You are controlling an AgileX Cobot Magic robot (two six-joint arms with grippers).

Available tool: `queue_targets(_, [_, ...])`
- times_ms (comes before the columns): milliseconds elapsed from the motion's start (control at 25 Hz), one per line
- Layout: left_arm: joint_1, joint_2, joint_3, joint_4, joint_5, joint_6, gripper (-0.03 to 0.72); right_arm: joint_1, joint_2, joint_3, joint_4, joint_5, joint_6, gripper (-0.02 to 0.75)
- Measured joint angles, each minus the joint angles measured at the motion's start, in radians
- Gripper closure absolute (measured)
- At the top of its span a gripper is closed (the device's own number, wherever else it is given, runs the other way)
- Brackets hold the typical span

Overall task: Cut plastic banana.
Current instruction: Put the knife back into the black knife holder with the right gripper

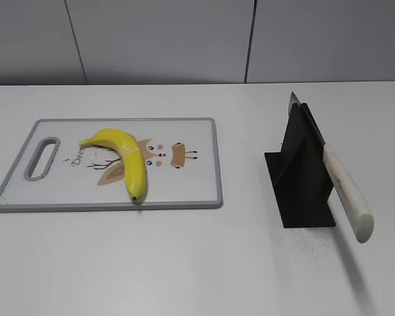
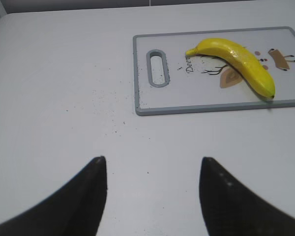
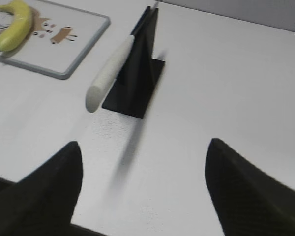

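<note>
A yellow plastic banana (image 1: 125, 158) lies on a white cutting board with a grey rim (image 1: 210, 197) at the left of the table. It also shows in the left wrist view (image 2: 238, 61) and the right wrist view (image 3: 12, 24). A knife with a white handle (image 1: 345, 191) rests slanted in a black stand (image 1: 303, 178) at the right, handle toward the front; it also shows in the right wrist view (image 3: 110, 71). My left gripper (image 2: 152, 164) is open and empty over bare table, nearer than the board. My right gripper (image 3: 145, 147) is open and empty, nearer than the knife stand. Neither gripper shows in the exterior view.
The board has a handle slot (image 1: 43, 158) at its left end and a cartoon print. Dark specks lie on the white table (image 1: 184, 263) near the stand and left of the board. A grey panelled wall (image 1: 184, 39) stands behind.
</note>
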Motion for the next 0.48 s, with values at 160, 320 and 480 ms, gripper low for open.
queue_targets(160, [0.0, 0.0, 0.0, 0.0, 0.0, 0.0, 0.109, -0.121, -0.001, 0.0, 0.001, 0.0, 0.0, 0.152])
queue_targets(320, [0.0, 0.0, 0.0, -0.001, 0.0, 0.0, 0.109, -0.135, -0.001, 0.0, 0.002, 0.0, 0.0, 0.152])
queue_targets(480, [0.0, 0.0, 0.0, -0.001, 0.0, 0.0, 0.109, -0.135, -0.001, 0.0, 0.003, 0.0, 0.0, 0.153])
